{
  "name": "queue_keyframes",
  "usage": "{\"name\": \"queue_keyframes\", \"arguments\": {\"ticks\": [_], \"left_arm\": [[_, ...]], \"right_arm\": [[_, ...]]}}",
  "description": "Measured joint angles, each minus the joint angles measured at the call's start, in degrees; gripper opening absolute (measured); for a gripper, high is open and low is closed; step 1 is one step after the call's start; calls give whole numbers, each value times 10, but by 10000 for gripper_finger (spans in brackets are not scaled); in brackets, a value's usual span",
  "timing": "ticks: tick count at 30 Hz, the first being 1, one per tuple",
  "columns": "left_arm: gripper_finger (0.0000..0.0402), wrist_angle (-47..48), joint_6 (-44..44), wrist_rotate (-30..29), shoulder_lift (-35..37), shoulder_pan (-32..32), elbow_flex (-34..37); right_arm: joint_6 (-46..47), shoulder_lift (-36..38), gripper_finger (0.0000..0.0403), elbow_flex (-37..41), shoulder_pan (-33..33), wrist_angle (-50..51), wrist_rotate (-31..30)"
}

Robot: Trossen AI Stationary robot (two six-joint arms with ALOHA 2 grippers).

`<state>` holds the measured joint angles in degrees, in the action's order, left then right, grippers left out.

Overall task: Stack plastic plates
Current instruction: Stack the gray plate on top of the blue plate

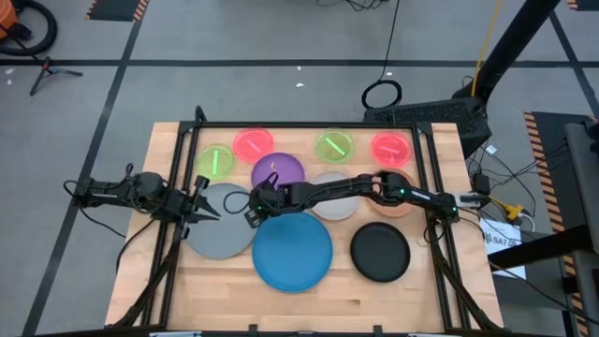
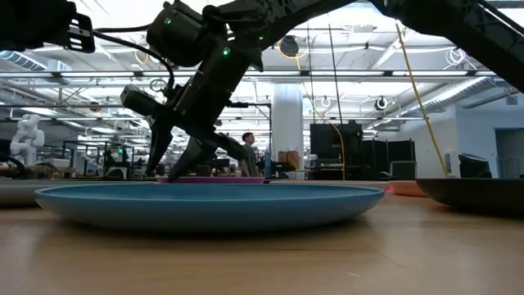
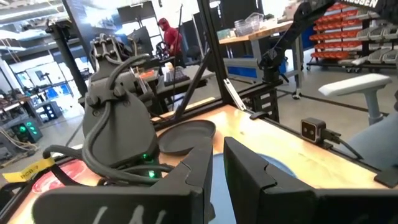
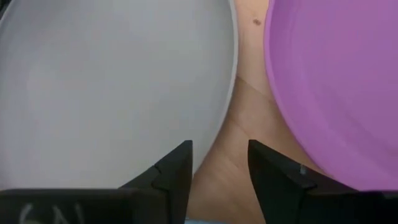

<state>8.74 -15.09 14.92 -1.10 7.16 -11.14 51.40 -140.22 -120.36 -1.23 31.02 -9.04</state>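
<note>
1. The plastic plates lie spread singly over the desk (image 1: 309,295); no stack is visible. The grey plate (image 1: 221,230) sits at the left, the blue plate (image 1: 292,251) near the front middle, the black plate (image 1: 380,253) to its right. The purple plate (image 1: 278,171) lies behind them, with two pink and two green small plates along the far edge.
2. The right hand (image 1: 255,208) reaches across the desk from the right. It sits low over the bare wood between the grey and purple plates, just behind the blue one. Its fingers stand part open and hold nothing.
3. The left hand (image 1: 208,198) hangs at the grey plate's left rim, fingers narrow, nothing visibly between them.
4. Risk: closing where it is, the right hand would likely pinch only air, since the grey rim between its fingers is still below their tips. The two hands are near each other and could collide over the grey plate.
5. The right wrist view shows the gap of bare wood between the two rims. The low view instead shows the fingertips close to the desk surface.
</note>
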Motion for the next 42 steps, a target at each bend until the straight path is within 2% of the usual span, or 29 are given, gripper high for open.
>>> {"name": "queue_keyframes", "arguments": {"ticks": [4, 10, 18, 23, 32, 42], "left_arm": [[49, 2, 8, 0, 0, 0, -7], [49, 38, 32, 0, 0, 0, -39], [49, 73, 41, 0, 0, 0, -53], [49, 75, 38, 0, 0, 0, -53], [49, 78, 38, 1, 0, 0, -53], [49, 78, 46, 1, 0, 0, -53]], "right_arm": [[0, -16, 146, 0, 0, -18, 4], [0, -37, 146, -1, 5, -67, 44], [3, -39, 142, -1, 8, -88, 48], [4, -40, 110, 0, 9, -88, 48], [10, -41, 18, 0, 9, -112, 56], [2, -40, 8, 0, 6, -164, 53]]}}
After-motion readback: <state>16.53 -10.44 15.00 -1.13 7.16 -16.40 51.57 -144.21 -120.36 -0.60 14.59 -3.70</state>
